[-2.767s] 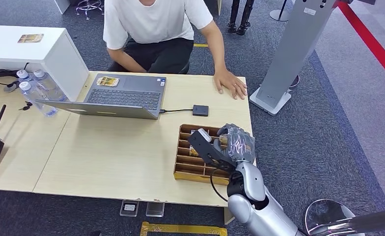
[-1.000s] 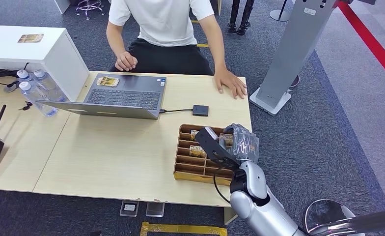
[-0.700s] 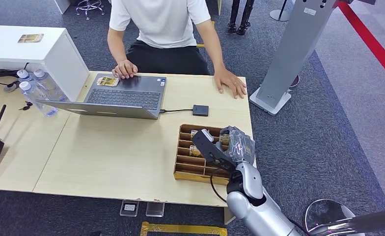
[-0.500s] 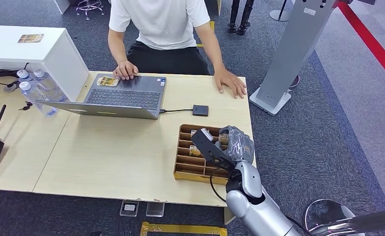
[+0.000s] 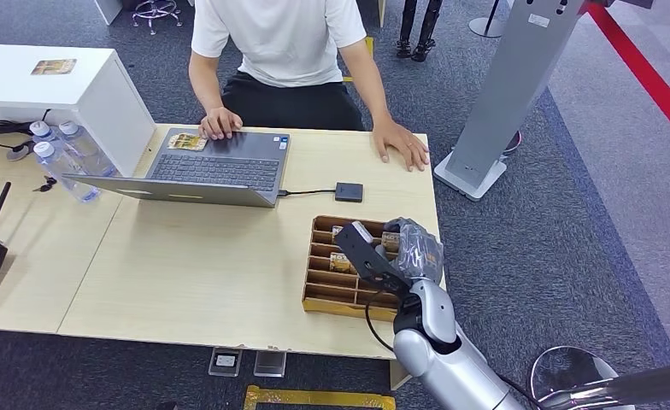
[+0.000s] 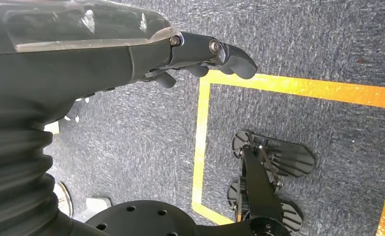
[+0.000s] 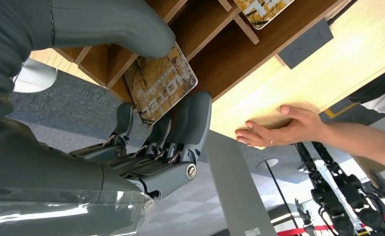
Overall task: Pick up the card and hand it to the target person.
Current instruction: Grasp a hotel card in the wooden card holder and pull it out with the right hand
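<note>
Our right hand has settled lower into the far right corner of the brown slotted cardboard tray than it was a second ago, when it sat a little higher above the dividers; the person's hand has meanwhile come up to rest on the open grey laptop. We judge the pick is in progress and the handover not yet begun.

In the right wrist view the glossy tan printed card stands tilted in its slot, our thick grey thumb on one face and our darker fingers curled against the other, so we are grasping the card, though it is not yet lifted clear. The card looks thin, stiff and slick, with rounded corners. The tray's dividers are thin matte board, likely to snag an edge. The worktop is pale wood laminate, smooth.

Our left hand hangs above grey carpet, its fingers loosely extended with nothing in them, open rather than clenched
</note>
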Controlling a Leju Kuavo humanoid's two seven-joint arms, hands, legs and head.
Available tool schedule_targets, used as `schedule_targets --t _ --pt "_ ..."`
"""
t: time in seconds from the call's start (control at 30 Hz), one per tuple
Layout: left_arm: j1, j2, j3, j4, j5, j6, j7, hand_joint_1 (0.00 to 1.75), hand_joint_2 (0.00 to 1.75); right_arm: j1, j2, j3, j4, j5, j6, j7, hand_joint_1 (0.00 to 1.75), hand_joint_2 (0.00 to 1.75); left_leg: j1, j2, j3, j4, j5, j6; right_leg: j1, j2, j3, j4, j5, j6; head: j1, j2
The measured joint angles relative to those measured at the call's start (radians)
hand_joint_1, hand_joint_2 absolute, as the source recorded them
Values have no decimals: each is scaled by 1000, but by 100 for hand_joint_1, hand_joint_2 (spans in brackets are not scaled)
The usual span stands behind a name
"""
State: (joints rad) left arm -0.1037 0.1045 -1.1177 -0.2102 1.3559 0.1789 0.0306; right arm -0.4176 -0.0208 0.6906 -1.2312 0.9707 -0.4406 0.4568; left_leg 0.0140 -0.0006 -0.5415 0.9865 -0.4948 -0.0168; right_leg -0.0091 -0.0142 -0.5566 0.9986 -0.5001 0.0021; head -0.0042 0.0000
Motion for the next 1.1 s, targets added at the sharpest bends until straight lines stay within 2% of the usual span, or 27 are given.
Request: schedule_targets --t 0.47,0.77,0.97,1.1 --pt "0 0 0 0 0 0 0 0 175 4 -18 -7 -8 -7 2 9 89 175 0 0 0 0 0 0 0 0 0 0 0 0 0 0" --pt "0 0 0 0 0 0 0 0 175 6 -19 -7 -8 -8 4 9 99 175 0 0 0 0 0 0 0 0 0 0 0 0 0 0" --pt "0 0 0 0 -1 0 0 0 175 6 -19 -8 -7 -8 5 6 137 175 0 0 0 0 0 0 0 0 0 0 0 0 0 0" --pt "0 0 0 0 -3 -1 1 0 175 7 -21 -9 -7 -8 10 9 170 175 0 0 0 0 0 0 0 0 0 0 0 0 0 0"
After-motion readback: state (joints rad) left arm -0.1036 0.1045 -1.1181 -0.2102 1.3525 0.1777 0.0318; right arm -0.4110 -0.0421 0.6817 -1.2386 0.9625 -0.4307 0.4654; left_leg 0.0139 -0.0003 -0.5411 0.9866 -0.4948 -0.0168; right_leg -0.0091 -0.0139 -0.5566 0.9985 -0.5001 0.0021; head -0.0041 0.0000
